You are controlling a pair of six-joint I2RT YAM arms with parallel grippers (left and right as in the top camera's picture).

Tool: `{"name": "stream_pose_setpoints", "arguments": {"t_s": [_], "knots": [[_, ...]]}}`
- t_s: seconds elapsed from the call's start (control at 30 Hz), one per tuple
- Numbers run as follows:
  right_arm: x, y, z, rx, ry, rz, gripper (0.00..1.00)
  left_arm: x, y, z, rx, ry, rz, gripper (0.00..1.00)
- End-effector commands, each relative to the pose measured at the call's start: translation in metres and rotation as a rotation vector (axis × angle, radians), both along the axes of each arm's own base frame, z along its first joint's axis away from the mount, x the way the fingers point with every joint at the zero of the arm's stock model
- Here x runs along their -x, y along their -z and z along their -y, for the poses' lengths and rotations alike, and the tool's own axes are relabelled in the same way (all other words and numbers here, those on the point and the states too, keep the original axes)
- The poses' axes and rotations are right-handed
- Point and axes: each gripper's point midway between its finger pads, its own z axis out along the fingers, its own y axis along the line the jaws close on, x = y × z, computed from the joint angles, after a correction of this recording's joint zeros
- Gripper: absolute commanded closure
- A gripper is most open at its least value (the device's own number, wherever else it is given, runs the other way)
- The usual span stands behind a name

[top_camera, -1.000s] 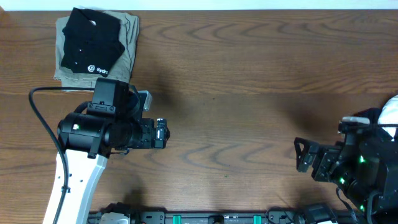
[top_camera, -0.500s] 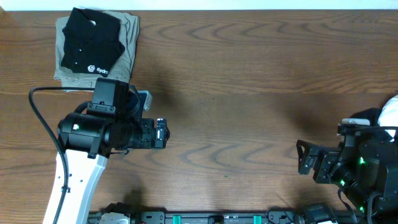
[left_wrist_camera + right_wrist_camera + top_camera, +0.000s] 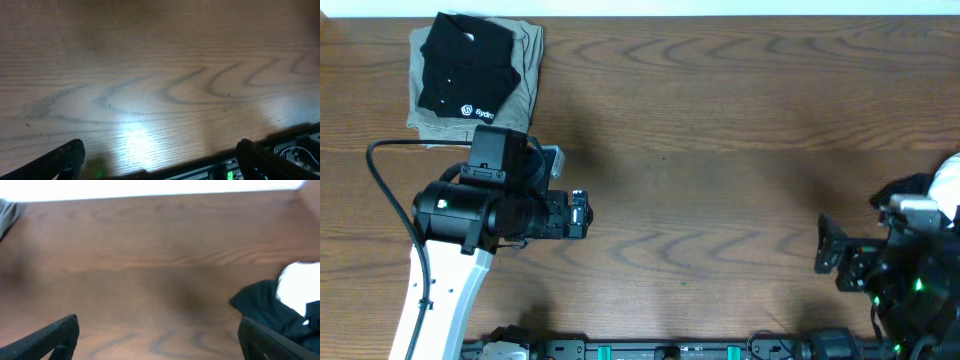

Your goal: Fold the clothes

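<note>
A folded black garment [image 3: 463, 65] with a small white logo lies at the table's far left corner on top of an olive-khaki folded garment [image 3: 527, 60]. More of the clothes, a black-and-white heap [image 3: 942, 183], shows at the right edge; the right wrist view has it as black fabric [image 3: 262, 305] just beyond the right finger. My left gripper [image 3: 580, 213] [image 3: 160, 167] hangs open over bare wood, well below the folded stack. At the lower right my right gripper [image 3: 828, 245] [image 3: 160, 340] is open too, with nothing between its fingers.
The wooden table [image 3: 720, 130] spreads between the two arms. A black cable [image 3: 382, 190] loops off the left arm. The arms' base rail [image 3: 670, 350] runs along the near edge. A sliver of the olive-khaki garment [image 3: 7, 212] shows far left in the right wrist view.
My right arm has drawn back to the right, toward the heap at the table's edge. The left arm and the folded stack have not moved.
</note>
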Motion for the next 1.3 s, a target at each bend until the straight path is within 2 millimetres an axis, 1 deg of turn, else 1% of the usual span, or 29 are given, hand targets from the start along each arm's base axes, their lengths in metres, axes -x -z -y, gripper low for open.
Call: {"name": "stream_pose_setpoints", "arguments": {"t_s": [0.0, 0.07, 0.23, 0.43, 0.53, 0.67, 0.93, 1.07, 1.17, 1.27], "knots": [[-0.002, 0.022, 0.005, 0.032, 0.002, 0.027, 0.01, 0.001, 0.000, 0.003, 0.016, 0.000, -0.009, 0.02], [-0.011, 0.031, 0.002, 0.038, -0.021, 0.085, 0.01, 0.001, 0.000, 0.003, 0.016, 0.000, -0.009, 0.02], [-0.037, 0.048, -0.014, 0.045, -0.118, 0.248, 0.01, 0.001, 0.000, 0.003, 0.016, 0.000, -0.009, 0.02], [-0.053, 0.073, -0.018, 0.045, -0.139, 0.387, 0.01, 0.001, 0.000, 0.003, 0.016, 0.000, -0.009, 0.02], [-0.056, 0.083, -0.018, 0.047, -0.138, 0.440, 0.01, 0.001, 0.000, 0.003, 0.016, 0.000, -0.009, 0.02], [-0.058, 0.088, -0.023, 0.045, -0.161, 0.511, 0.01, 0.001, 0.000, 0.003, 0.016, 0.000, -0.009, 0.02], [-0.062, 0.089, -0.022, 0.054, -0.159, 0.606, 0.01, 0.001, 0.000, 0.003, 0.016, 0.000, -0.009, 0.02], [-0.062, 0.088, -0.021, 0.056, -0.150, 0.609, 0.01, 0.001, 0.000, 0.003, 0.016, 0.000, -0.009, 0.02], [-0.063, 0.097, -0.019, 0.056, -0.141, 0.570, 0.01, 0.001, 0.000, 0.003, 0.016, 0.000, -0.009, 0.02], [-0.063, 0.117, -0.018, 0.050, -0.141, 0.489, 0.01, 0.001, 0.000, 0.003, 0.016, 0.000, -0.009, 0.02]]}}
